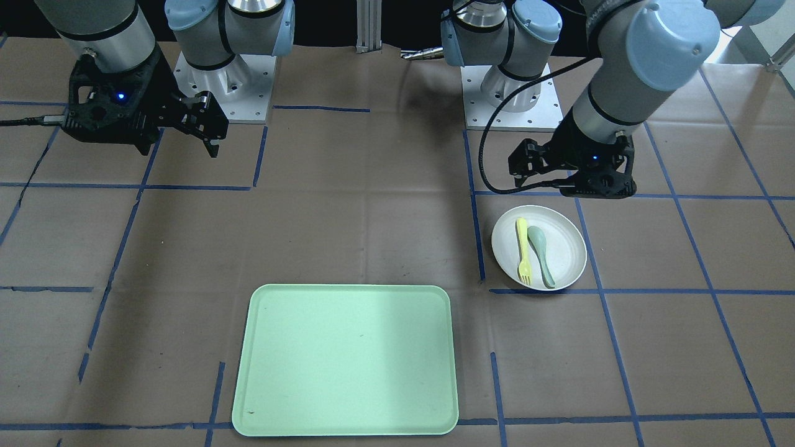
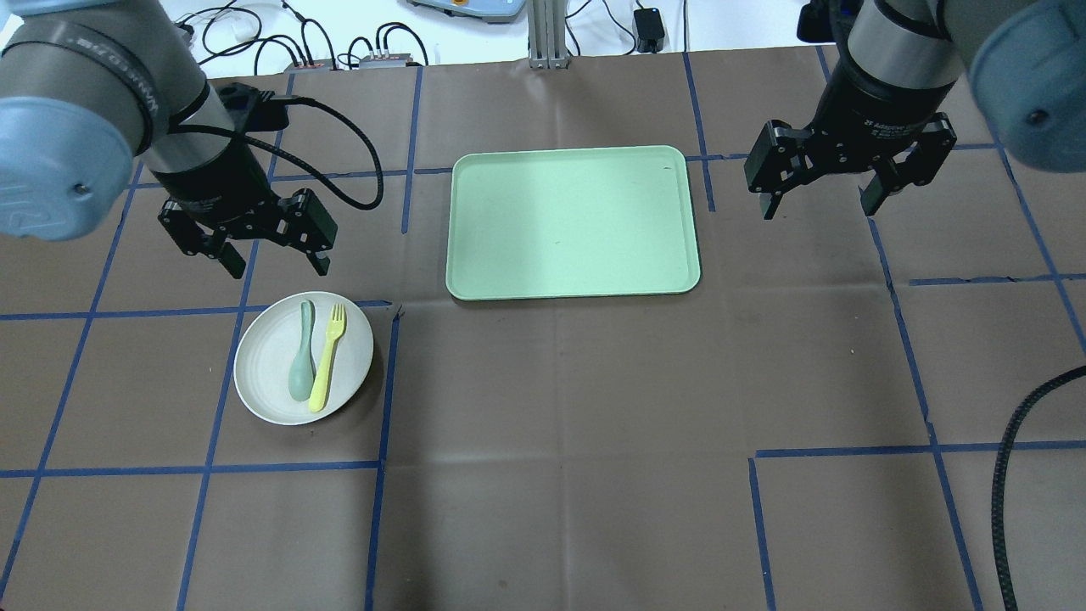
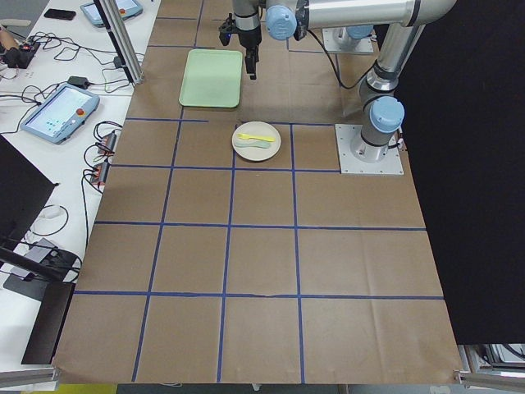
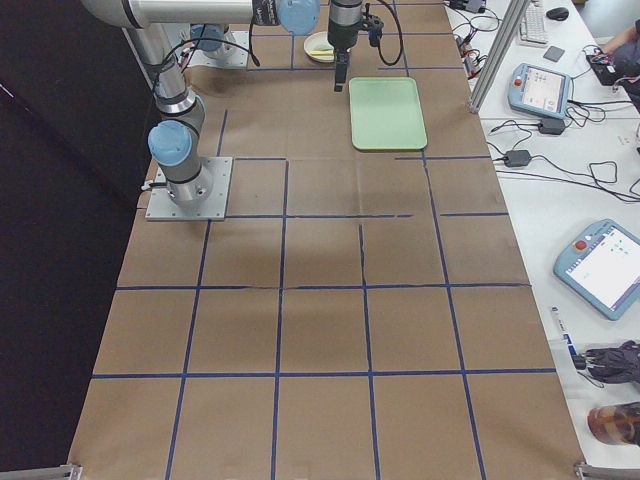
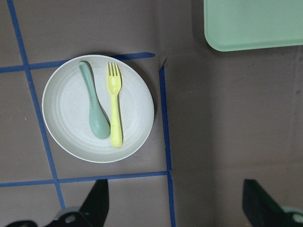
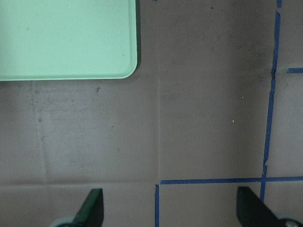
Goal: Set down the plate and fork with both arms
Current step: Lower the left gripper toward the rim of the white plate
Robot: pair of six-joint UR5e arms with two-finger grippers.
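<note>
Overhead: plate sits well left of the tray, on the robot's side of it. The fork lies on it beside the spoon. Left gripper hangs left of the tray, fingers apart, empty. Right gripper is right of the tray, likewise apart.

Left wrist: only here the fork handle looks to touch the spoon bowl. I reckon a pinch may drag both.

Right wrist: tray corner only, no plate.

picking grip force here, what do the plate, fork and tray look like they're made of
Plate: probably moulded plastic or a fibre composite, matte off-white with faint speckles and concentric rings.
Fork: plastic by its look, even pale yellow, matte, thick short tines.
Tray: likely plastic, smooth mint green, rounded moulded corners and rim.
</note>
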